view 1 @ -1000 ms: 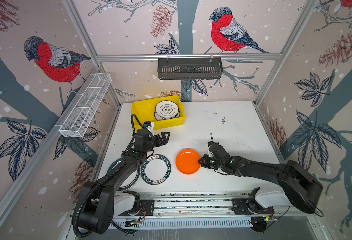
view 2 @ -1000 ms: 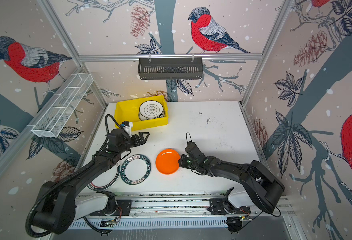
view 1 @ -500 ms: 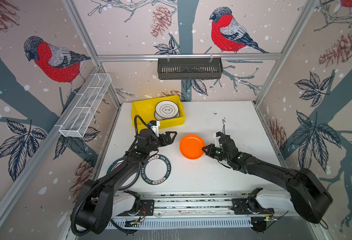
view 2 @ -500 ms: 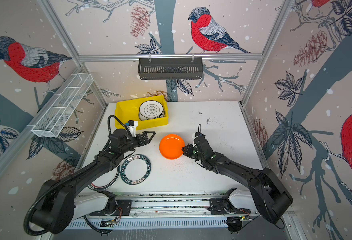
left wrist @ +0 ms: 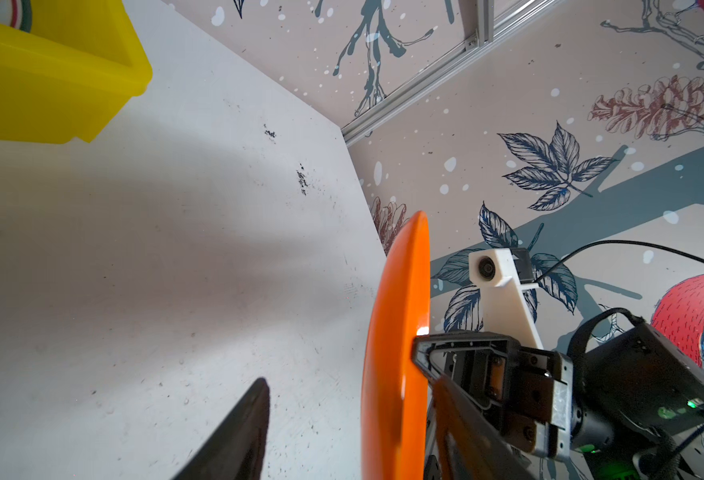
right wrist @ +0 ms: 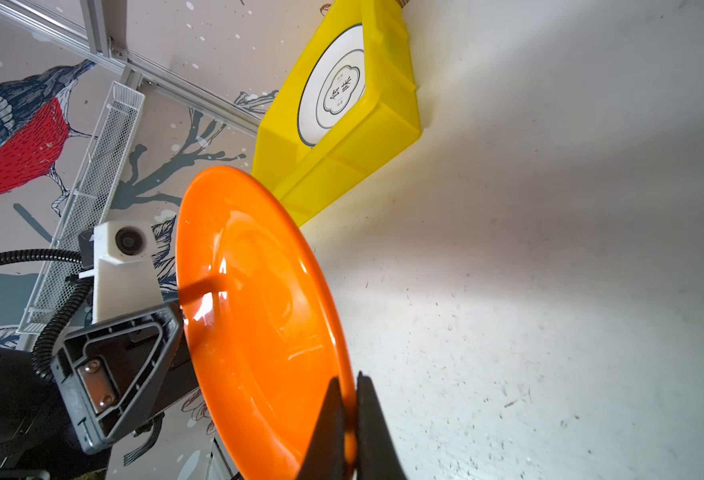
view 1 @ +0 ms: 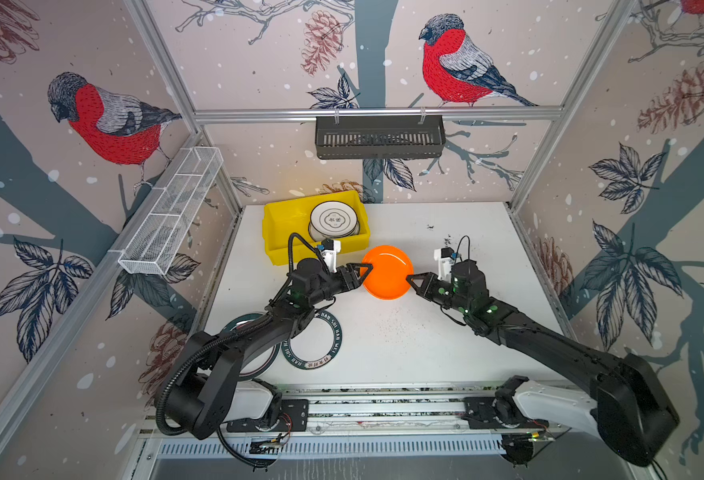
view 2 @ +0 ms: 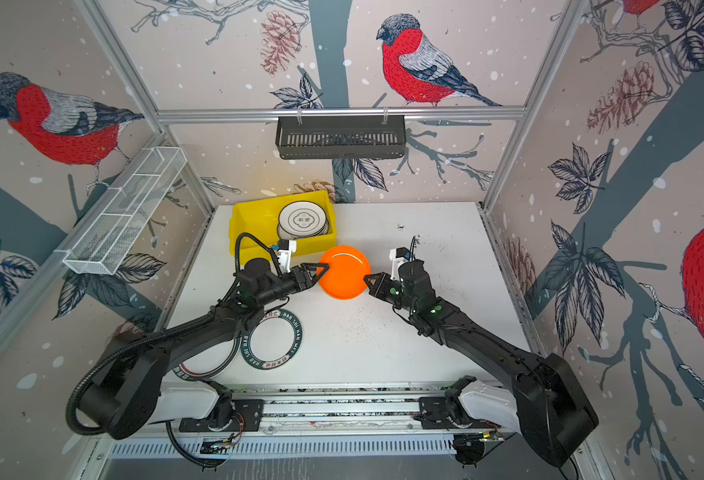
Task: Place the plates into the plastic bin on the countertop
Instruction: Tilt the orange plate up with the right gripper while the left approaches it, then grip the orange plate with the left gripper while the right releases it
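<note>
Nearest me, two plates lie flat on the table: a green-lettered one and another half hidden under the left arm. Past them, the orange plate hangs off the table between the two arms. The right claw is clamped on one edge. The left claw stands open astride the opposite rim, one finger clear of it.

This looks like a handover. I reckon the left must close firmly before the right lets go, then carry the plate to the yellow bin at the far left, where white plates sit stacked.
</note>
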Motion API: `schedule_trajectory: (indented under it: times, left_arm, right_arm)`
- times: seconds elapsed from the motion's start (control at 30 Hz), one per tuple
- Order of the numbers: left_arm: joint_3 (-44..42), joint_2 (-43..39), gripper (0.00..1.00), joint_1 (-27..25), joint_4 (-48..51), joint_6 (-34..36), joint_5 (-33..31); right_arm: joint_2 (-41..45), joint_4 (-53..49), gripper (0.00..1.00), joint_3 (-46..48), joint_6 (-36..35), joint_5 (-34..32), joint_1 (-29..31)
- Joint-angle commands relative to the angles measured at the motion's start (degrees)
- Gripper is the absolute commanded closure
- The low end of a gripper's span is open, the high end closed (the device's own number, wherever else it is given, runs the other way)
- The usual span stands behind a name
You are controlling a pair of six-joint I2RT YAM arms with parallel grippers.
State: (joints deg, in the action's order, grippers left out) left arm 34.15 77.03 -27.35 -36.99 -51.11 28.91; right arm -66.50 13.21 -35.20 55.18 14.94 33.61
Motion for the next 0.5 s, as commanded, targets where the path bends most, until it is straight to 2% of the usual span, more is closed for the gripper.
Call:
schedule_trajectory:
  times: [0.0,0.17,0.4,0.47]
  left_arm:
    - [0.57,0.43,0.44,-0.33,-4.64,-1.49,0.19]
    - [0.98,1.04,0.58,-0.33,-5.36,-1.95,-1.02]
    - [1.80,3.92,0.72,-0.51,-7.79,-3.63,0.41]
    - [1.79,4.64,0.78,-0.51,-8.50,-4.08,0.71]
  right_arm:
    - [0.58,1.09,0.97,-0.65,-1.04,1.03,-0.51]
    - [0.67,1.91,0.98,-1.10,-0.53,1.69,-0.73]
    - [0.04,2.41,0.98,-2.13,-1.51,2.73,-0.65]
    - [-0.19,1.87,0.97,-2.48,-2.25,2.50,-0.39]
